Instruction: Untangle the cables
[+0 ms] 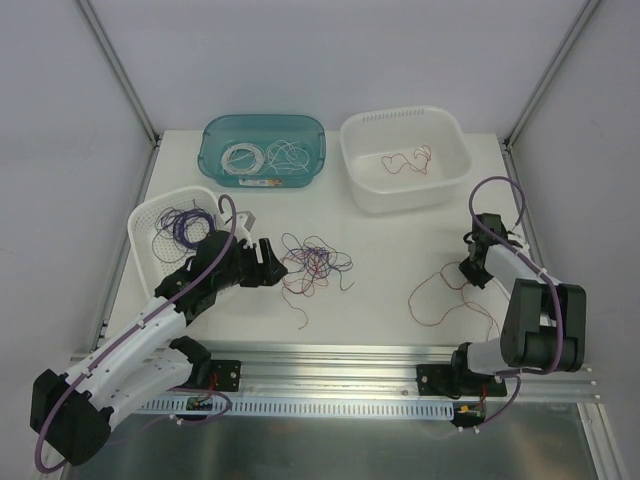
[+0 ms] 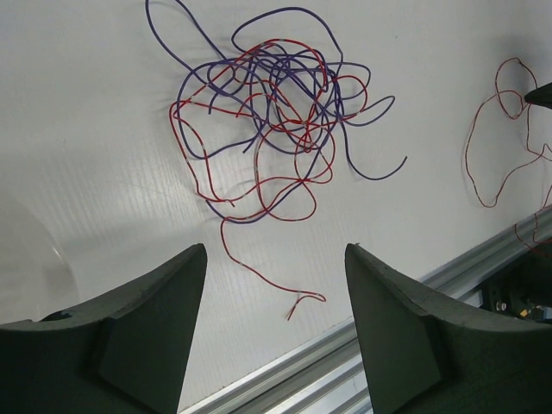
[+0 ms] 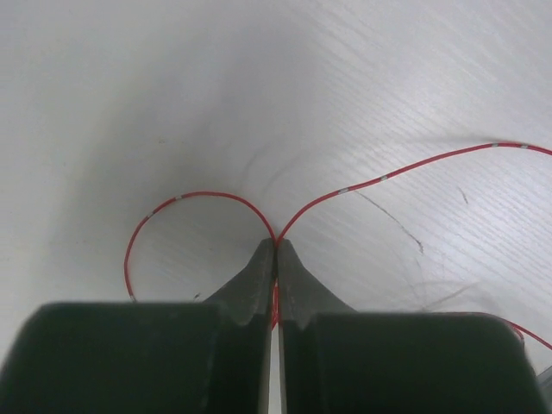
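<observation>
Cables [image 1: 315, 262] lie in a messy clump in the middle of the table [image 1: 390, 235], a bit toward the left. Red and purple wires loop over and under each other there. One thin red end trails out toward the near edge.

The left claw [image 1: 268, 262] sits just left of the clump and points at it. It is partly open. Its two dark fingers [image 2: 164, 310] touch no wire. I think it waits there so it can reach in and pick one wire out.

The right claw [image 3: 276, 248] is on the near right, well apart from the clump. It is shut tight and pinches a red wire [image 3: 198, 195] right at its tips. The wire bends away on both sides of the pinch, and the rest of it lies loose on the table. This wire is alone, free of the clump.

Three boxes stand around the table. A teal bin [image 1: 262, 118] at the far side holds white wires [image 1: 245, 158]. A white tub [image 1: 400, 112] beside it, at the far right, holds a red strand [image 1: 408, 160]. A basket [image 1: 165, 198] at the left holds purple wires [image 1: 180, 225]. So it looks like each colour gets its own box. That may be why the right claw holds the red wire: to carry it to the white tub.

The job seems partly done, because a clump is left. The wire is very thin, so it could slip from the pinch, and its long loose end could drag when lifted.
</observation>
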